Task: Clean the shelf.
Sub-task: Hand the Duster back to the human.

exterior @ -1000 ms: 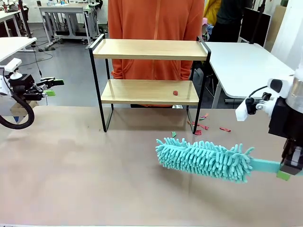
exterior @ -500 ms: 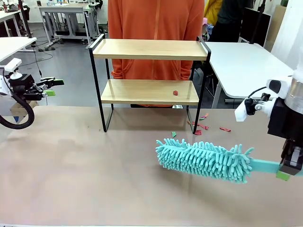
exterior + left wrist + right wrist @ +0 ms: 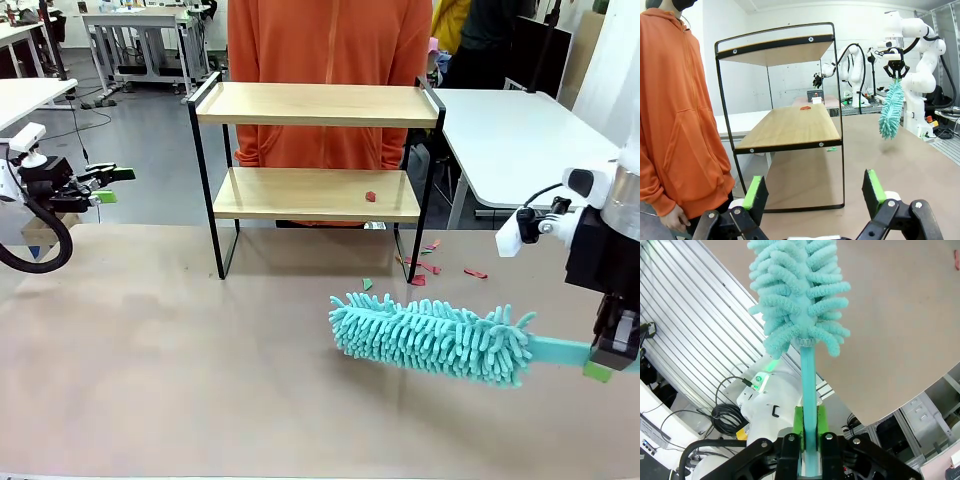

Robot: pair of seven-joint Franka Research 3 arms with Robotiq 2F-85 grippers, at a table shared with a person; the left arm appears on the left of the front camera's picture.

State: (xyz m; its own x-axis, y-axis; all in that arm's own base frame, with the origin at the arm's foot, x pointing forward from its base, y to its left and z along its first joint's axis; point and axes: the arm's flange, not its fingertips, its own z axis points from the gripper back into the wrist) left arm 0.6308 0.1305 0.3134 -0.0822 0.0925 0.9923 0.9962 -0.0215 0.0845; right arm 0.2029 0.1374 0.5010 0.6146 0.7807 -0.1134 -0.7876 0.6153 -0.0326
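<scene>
The shelf (image 3: 316,105) stands at the table's far side, two light wooden boards in a thin black frame, with a person in an orange hoodie behind it. A small red scrap (image 3: 370,197) lies on its lower board; the left wrist view shows that scrap (image 3: 805,107) too. My right gripper (image 3: 610,360) at the right edge is shut on the handle of a teal fluffy duster (image 3: 432,337), which hangs level just above the table, in front of the shelf. The right wrist view shows the duster (image 3: 799,305) clamped between green pads (image 3: 798,420). My left gripper (image 3: 108,185) hovers open at the far left, aimed at the shelf (image 3: 790,127).
Several red and green paper scraps (image 3: 428,266) lie on the brown table beside the shelf's right leg. A white table (image 3: 520,140) stands at the back right, another at the far left. The person's hand (image 3: 672,220) hangs near the shelf's end.
</scene>
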